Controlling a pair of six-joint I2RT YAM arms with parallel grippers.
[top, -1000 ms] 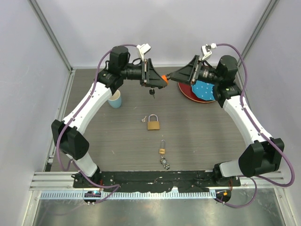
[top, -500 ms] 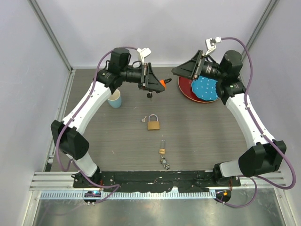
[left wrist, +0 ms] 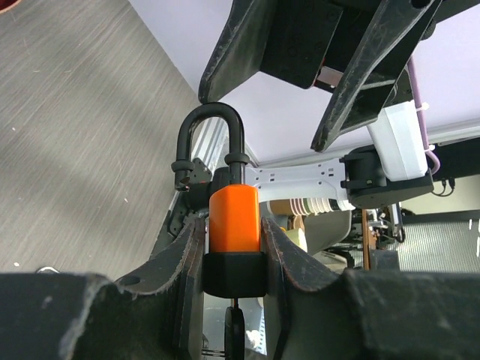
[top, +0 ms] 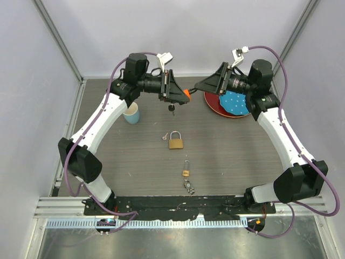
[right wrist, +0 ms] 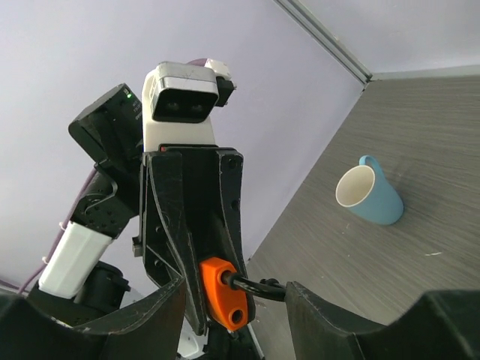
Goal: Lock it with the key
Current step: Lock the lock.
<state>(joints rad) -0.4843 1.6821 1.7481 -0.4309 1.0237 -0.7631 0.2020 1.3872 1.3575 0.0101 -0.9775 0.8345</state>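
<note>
Orange-bodied padlock [left wrist: 234, 219] clenched in left gripper [top: 181, 95], raised at far centre; black-headed key [top: 172, 108] hangs beneath, probably inserted. Right gripper [top: 198, 85] fingers spread, just right of shackle [left wrist: 213, 110]

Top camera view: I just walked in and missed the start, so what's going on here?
The left claw is shut on a small orange padlock, held up above the table, its black shackle apparently open and a dark key dangling beneath. The right claw, open and empty, faces it closely. The brass padlock lies untouched on the table.
</note>
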